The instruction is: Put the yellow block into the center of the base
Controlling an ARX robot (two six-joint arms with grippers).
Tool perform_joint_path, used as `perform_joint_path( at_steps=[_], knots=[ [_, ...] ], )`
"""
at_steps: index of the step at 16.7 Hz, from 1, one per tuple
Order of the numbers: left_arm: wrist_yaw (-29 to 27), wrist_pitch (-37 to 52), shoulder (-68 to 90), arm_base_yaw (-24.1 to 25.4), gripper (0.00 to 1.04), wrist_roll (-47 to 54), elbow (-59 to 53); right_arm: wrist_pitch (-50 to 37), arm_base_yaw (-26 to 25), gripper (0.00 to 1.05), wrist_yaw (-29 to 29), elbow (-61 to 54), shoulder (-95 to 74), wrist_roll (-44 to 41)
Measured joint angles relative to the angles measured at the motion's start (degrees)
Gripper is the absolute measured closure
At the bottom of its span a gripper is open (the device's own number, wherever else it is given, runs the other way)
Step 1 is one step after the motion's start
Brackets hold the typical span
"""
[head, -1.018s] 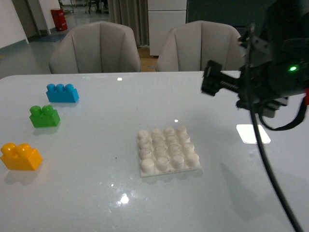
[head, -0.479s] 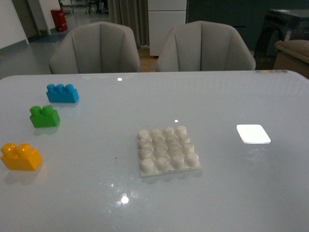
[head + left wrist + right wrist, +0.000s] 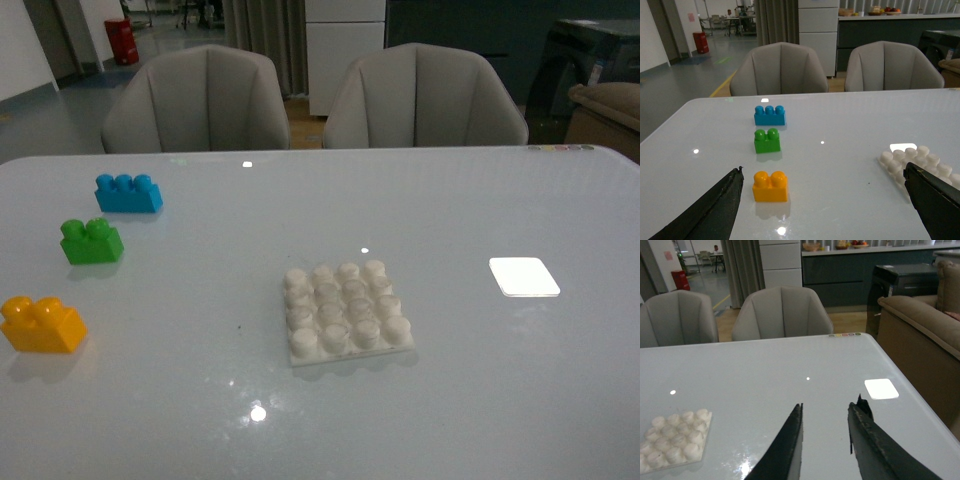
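1. Yellow block (image 3: 42, 324): small yellow-orange brick with two round studs, upright on the table's near left. It is well apart from the base (image 3: 348, 313) and sits nearer than the green brick (image 3: 91, 241).
2. Base: white studded plate at table centre, bare.
3. My left gripper (image 3: 824, 175): fingers wide apart, holding nothing.
4. My right gripper (image 3: 827, 407): fingers slightly apart, holding nothing.
5. Versus 1.0 s ago: my right arm has left the front view; bricks and base unmoved.

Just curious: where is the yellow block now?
In the front view, the yellow block sits at the near left of the table, nearer than the green brick and well left of the base.
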State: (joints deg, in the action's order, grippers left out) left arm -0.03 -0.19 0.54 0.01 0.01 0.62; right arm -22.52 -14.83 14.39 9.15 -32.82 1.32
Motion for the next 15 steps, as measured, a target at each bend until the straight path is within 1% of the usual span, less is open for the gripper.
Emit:
perform_joint_path(
  at_steps=[1,4,8,9,10,12,15],
  knots=[
    [0.0,0.0,0.0,0.0,0.07,0.0,0.0,0.1,0.6,0.79,-0.4,-0.4,0.8,-0.1],
    [0.0,0.0,0.0,0.0,0.07,0.0,0.0,1.2,4.2,1.03,-3.4,-2.1,4.9,-1.0],
    [0.0,0.0,0.0,0.0,0.07,0.0,0.0,4.3,8.2,1.03,-7.5,-5.0,10.6,-1.0],
    [0.0,0.0,0.0,0.0,0.07,0.0,0.0,5.6,11.3,1.03,-11.7,-5.3,11.8,-0.9],
    [0.0,0.0,0.0,0.0,0.07,0.0,0.0,6.5,15.2,1.03,-13.3,-6.1,13.7,-1.0],
    [0.0,0.0,0.0,0.0,0.07,0.0,0.0,7.8,14.8,1.03,-14.5,-6.5,15.2,-1.1],
    [0.0,0.0,0.0,0.0,0.07,0.0,0.0,8.3,14.8,1.03,-14.4,-8.5,18.5,-1.2]
  ],
)
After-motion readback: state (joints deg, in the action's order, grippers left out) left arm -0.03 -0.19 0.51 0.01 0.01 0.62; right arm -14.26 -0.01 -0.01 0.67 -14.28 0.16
